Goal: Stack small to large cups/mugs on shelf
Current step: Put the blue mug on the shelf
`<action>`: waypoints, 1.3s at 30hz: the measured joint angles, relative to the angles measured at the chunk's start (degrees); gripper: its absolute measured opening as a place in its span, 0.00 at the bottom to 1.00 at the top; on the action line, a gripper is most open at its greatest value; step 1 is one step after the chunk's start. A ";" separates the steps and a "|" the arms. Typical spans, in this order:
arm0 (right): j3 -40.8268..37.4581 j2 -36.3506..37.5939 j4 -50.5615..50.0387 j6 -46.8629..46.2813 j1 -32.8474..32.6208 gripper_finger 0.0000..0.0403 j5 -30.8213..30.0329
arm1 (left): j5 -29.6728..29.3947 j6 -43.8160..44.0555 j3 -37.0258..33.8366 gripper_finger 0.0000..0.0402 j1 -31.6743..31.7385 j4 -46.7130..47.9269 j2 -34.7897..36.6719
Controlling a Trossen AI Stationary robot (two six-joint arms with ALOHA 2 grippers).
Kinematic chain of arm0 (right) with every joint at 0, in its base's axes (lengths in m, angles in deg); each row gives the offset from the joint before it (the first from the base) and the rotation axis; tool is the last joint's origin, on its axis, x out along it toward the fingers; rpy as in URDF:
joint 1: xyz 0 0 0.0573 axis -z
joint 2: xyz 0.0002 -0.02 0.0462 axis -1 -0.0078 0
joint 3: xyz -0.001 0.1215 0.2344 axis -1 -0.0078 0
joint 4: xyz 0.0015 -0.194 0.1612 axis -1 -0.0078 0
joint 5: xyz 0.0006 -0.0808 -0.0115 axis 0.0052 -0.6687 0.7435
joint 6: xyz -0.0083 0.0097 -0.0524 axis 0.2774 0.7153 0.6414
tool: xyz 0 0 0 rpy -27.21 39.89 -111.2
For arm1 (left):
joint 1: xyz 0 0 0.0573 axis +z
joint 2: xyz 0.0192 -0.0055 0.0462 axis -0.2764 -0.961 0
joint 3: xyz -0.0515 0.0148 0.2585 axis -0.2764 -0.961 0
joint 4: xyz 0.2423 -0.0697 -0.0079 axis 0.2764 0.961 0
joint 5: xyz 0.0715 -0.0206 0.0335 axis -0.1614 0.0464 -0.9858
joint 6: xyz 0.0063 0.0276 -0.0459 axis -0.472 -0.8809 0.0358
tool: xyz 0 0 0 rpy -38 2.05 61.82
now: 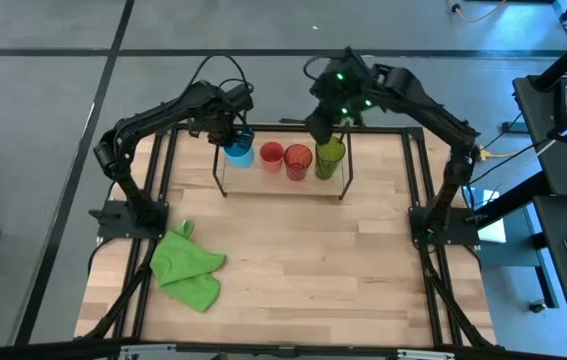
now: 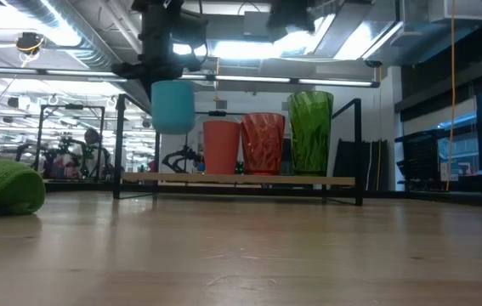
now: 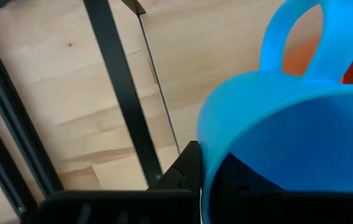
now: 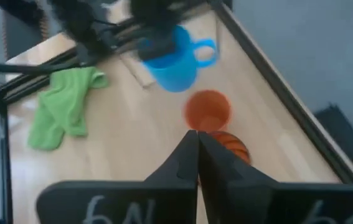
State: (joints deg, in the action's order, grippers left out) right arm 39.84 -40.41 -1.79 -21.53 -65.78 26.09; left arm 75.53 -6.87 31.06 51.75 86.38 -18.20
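Observation:
The light-blue handled mug (image 1: 239,152) hangs in my left gripper (image 1: 231,136) over the left end of the shelf (image 1: 283,190), clear of its wooden base (image 2: 236,179). On the base stand, left to right, the small red cup (image 2: 220,146), the red-orange tumbler (image 2: 263,143) and the green tumbler (image 2: 310,133). My right gripper (image 1: 320,125) is shut and empty, above the shelf's far right end, near the green tumbler (image 1: 329,158). My left gripper holds the mug by its rim (image 3: 208,155), on the side opposite the handle (image 3: 301,37). One finger (image 3: 187,169) is outside the wall and one is inside. The fingers come from above. The mug (image 2: 173,106) hangs upright, mouth up, lifted clear of the shelf base.
A bright green cloth (image 1: 188,265) lies crumpled at the table's near left. The black metal frame (image 1: 425,190) runs along the table's left, right and far edges. The wooden tabletop (image 1: 313,260) spreads out in front of the shelf.

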 joint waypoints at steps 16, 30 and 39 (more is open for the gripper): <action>-27.73 -0.34 34.76 -15.01 12.59 0.00 23.61 | -0.30 6.88 0.11 0.01 -1.37 0.28 -3.60; -29.33 -12.58 53.88 -31.93 13.99 0.00 38.58 | -1.76 6.42 0.04 0.01 -1.07 1.45 -4.33; -29.33 -18.49 60.28 -32.22 14.01 0.00 36.52 | -3.01 5.58 0.04 0.01 -0.35 0.84 -4.33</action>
State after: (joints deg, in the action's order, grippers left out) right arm 10.52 -58.90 58.49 -53.75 -51.77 62.61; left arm 72.52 -1.29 31.10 51.40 87.22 -22.53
